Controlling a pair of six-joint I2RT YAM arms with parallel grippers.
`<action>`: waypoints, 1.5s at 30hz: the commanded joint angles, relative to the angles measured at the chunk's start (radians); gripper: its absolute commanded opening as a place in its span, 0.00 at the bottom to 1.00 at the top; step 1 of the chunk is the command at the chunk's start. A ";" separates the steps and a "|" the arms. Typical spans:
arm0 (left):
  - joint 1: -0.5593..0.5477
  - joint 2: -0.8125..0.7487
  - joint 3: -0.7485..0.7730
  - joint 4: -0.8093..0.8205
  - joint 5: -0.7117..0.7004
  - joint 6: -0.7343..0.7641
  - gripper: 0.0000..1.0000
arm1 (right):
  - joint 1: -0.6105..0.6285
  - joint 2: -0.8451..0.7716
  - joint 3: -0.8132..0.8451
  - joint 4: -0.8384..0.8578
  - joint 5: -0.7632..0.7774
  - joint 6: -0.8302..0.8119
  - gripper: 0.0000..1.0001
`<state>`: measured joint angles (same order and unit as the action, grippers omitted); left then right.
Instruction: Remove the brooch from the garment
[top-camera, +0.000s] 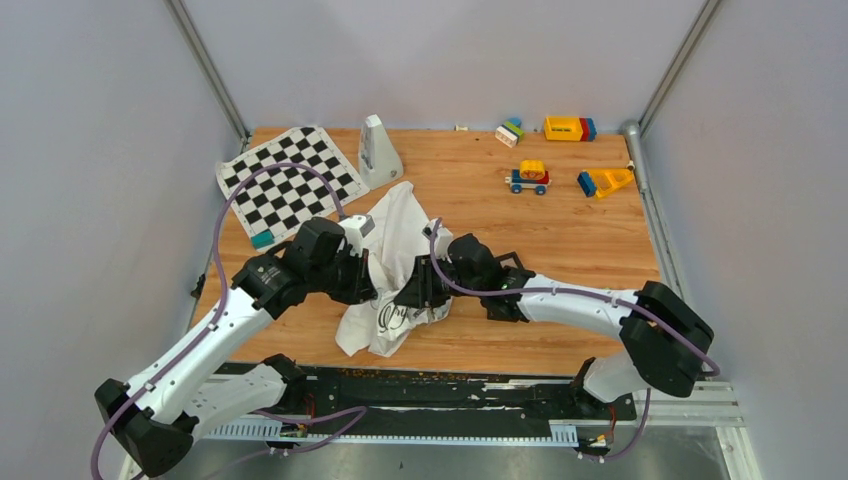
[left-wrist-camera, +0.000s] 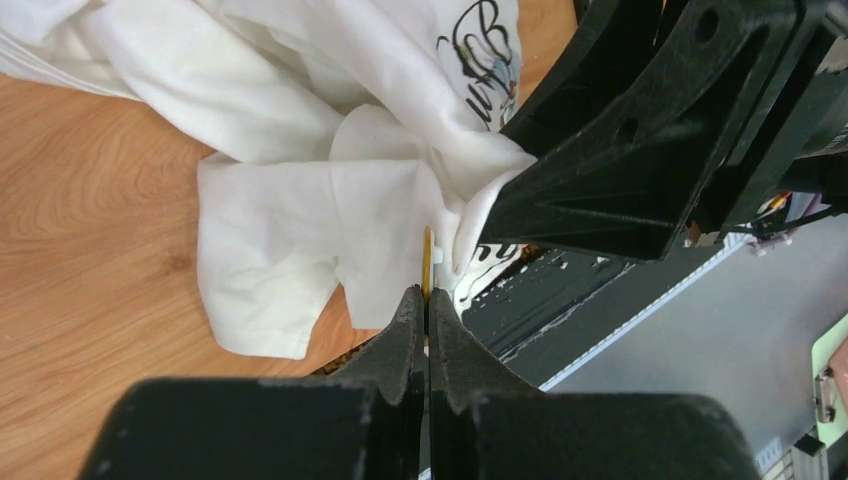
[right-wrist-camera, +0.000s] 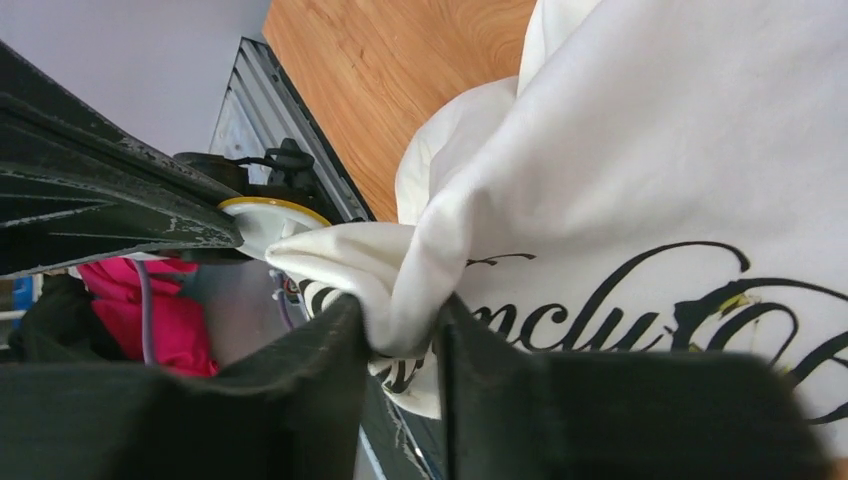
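The white garment (top-camera: 392, 240) with black script print lies crumpled at the table's middle, between both arms. The brooch (left-wrist-camera: 427, 258) is a thin yellow-rimmed disc, seen edge-on in the left wrist view and as a pale disc in the right wrist view (right-wrist-camera: 262, 214). It sits at a pulled-out fold of cloth. My left gripper (left-wrist-camera: 427, 296) is shut on the brooch's edge; in the top view it (top-camera: 372, 287) is at the garment's left side. My right gripper (right-wrist-camera: 402, 322) is shut on a fold of the garment (right-wrist-camera: 640, 150) right beside the brooch; in the top view it (top-camera: 414, 297) faces the left gripper.
A checkerboard mat (top-camera: 290, 185) and a teal block (top-camera: 262, 239) lie at the back left, with a white wedge-shaped object (top-camera: 378, 152) beside them. Toy blocks and a toy car (top-camera: 528, 178) stand at the back right. The table's front edge and black rail (left-wrist-camera: 600, 290) are close under the grippers.
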<state>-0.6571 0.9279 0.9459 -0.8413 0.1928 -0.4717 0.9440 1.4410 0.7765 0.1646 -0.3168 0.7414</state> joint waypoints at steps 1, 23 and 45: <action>-0.003 0.001 0.057 -0.058 -0.005 0.053 0.00 | -0.002 -0.010 0.068 0.021 0.017 -0.026 0.21; 0.056 -0.056 -0.015 0.055 0.159 0.018 0.00 | -0.160 -0.172 0.078 -0.233 0.175 -0.041 0.67; 0.178 -0.154 -0.401 1.104 0.546 -0.711 0.00 | -0.124 -0.350 -0.172 0.288 -0.175 0.089 0.55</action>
<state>-0.4824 0.7876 0.5686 0.0250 0.7105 -1.0481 0.8089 1.0786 0.6189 0.3008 -0.4408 0.7738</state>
